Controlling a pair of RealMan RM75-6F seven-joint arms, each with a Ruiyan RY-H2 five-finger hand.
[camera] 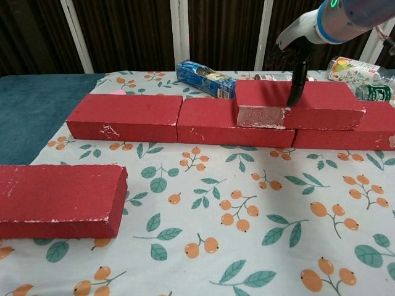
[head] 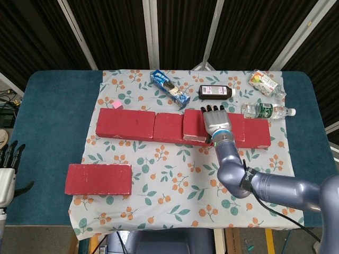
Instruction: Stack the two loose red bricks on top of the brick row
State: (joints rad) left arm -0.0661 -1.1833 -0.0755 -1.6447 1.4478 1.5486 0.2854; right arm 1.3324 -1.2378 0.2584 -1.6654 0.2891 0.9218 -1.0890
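Spanning the floral cloth (head: 175,174), the brick row (head: 159,126) carries one stacked red brick (camera: 299,103). The loose red brick (head: 98,179) lies near the front left. Both views show the right hand (camera: 296,46) lifted, fingers spread, thumb pointing down, holding nothing. Only the head view shows the left hand (head: 7,169), fingers apart.

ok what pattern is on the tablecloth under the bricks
White with orange berries and green leaves on the tablecloth; clearest in the chest view.

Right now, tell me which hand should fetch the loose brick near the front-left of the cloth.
Left. The left hand hangs open off the table's left side, nearest the loose brick. The right hand is over the stacked brick.
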